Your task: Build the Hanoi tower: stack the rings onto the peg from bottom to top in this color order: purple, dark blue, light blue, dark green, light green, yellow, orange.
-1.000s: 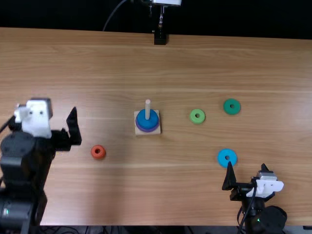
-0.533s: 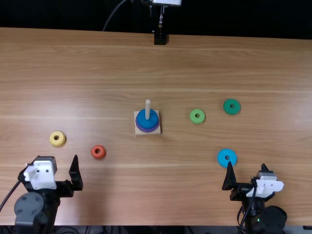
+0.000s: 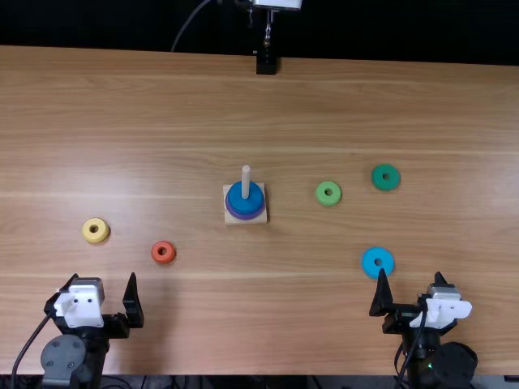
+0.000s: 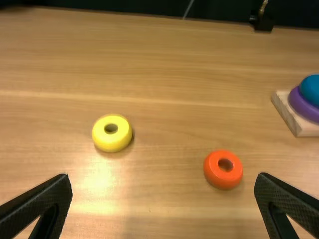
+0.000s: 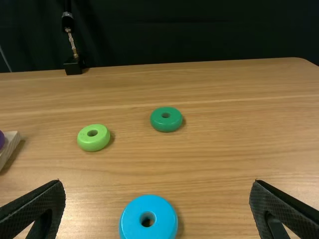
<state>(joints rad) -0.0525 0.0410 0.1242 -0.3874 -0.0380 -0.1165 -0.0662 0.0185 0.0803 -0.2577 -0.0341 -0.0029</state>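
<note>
Over the last second, the left arm (image 3: 63,361) had drawn back toward the near edge of the surface (image 3: 284,105), uncovering the yellow ring (image 3: 87,233); the right arm (image 3: 450,365) had kept its place. Both pairs of jaws stood apart, nothing between them. Around the peg (image 3: 246,180), the dark blue ring (image 3: 236,203) lay over the purple ring (image 4: 301,107) on the wooden base (image 4: 309,130). Next, it seemed, came the light blue ring (image 5: 132,219), flat near the right arm's jaws. Doing that well called for centering them over it, descending level, gripping the outer rim evenly, and lifting above the peg's tip. The hole needed lining up before lowering, since a tilted ring could snag or shove the base. No brand, label or writing could be read on the rings or base.
</note>
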